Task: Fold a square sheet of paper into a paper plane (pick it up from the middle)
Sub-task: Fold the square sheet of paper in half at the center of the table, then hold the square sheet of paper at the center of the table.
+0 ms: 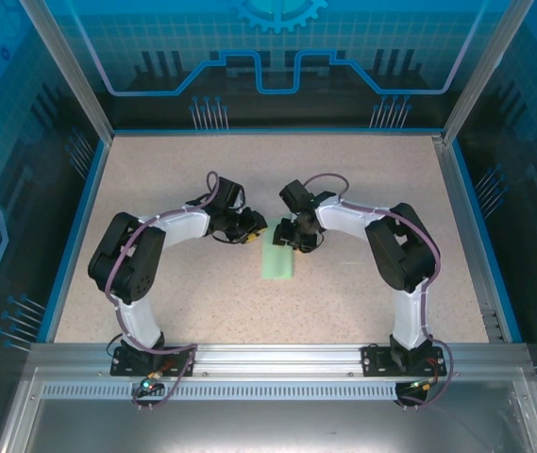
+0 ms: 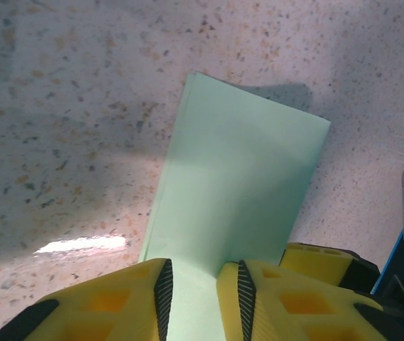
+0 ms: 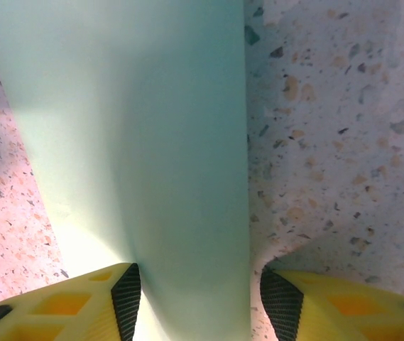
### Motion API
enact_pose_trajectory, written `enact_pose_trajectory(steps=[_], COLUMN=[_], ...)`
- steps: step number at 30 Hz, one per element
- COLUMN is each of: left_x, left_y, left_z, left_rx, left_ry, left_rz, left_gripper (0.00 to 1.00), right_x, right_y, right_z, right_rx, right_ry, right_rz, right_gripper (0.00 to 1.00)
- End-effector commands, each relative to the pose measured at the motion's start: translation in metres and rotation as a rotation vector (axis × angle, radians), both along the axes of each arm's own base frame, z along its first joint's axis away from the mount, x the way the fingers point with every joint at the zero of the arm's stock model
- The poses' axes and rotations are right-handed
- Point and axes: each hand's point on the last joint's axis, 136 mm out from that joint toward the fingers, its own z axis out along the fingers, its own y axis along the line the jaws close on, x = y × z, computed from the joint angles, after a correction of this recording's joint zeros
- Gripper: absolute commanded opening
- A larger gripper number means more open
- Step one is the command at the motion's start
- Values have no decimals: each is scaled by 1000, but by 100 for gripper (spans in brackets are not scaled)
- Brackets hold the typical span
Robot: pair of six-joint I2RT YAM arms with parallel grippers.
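1. Square sheet of paper (image 1: 277, 260): pale mint green, folded into a narrow rectangle, lying flat near the middle of the table, long side running away from the arm bases. In the left wrist view its far end is cut square and a second layer shows along its left edge
2. Open room: bare table on all sides of the sheet; its near end lies free, its far end sits between the two grippers
3. Table (image 1: 344, 302): beige speckled top, matte with one bright glare patch in the left wrist view; blue rim at the sides and back, aluminium rail (image 1: 277, 357) along the near edge
4. Enclosure: blue-lit printed panels (image 1: 277, 57) behind and to both sides
5. Left gripper (image 2: 202, 288): yellow fingers with black pads (image 2: 163, 295), a narrow gap between them, the sheet seen below through that gap; no pinch visible
6. Right gripper (image 3: 198, 302): fingers clearly apart, low over the sheet; left pad over the paper, right pad just past its right edge, above bare table
7. Arms: both elbows bent outward, forearms reaching inward, wrists nearly meeting at the sheet's far end
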Motion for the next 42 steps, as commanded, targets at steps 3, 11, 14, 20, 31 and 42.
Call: enact_pose_trajectory(steps=[3,11,14,20,31,42], left_x=[0,-3,-3,-1,-2,-5], left_y=[-14,-14,-15,-15,-17,-22], left_z=[1,-4,-5,-4,-7,-11], left_rx=[-45,-45,-50,-41,-43,-66], left_ry=[-12,-3,1,-2,9,37], left_rz=[-65,-79,-82,-90,-100,-126], left_gripper=[30,28,27,26,25,21], right_x=[-37,-39,-40,-42,-44,-44], right_y=[-40,-41,-40,-37,-35,-36], right_z=[-67,-73,-75,-78,-83,-85], right_rx=[-205,-216,-218,-225,-228,-231], right_ry=[152,164,167,170,176,182], right_rz=[-19,-4,9,33,52,43], right_gripper=[57,57,57,57,56,56])
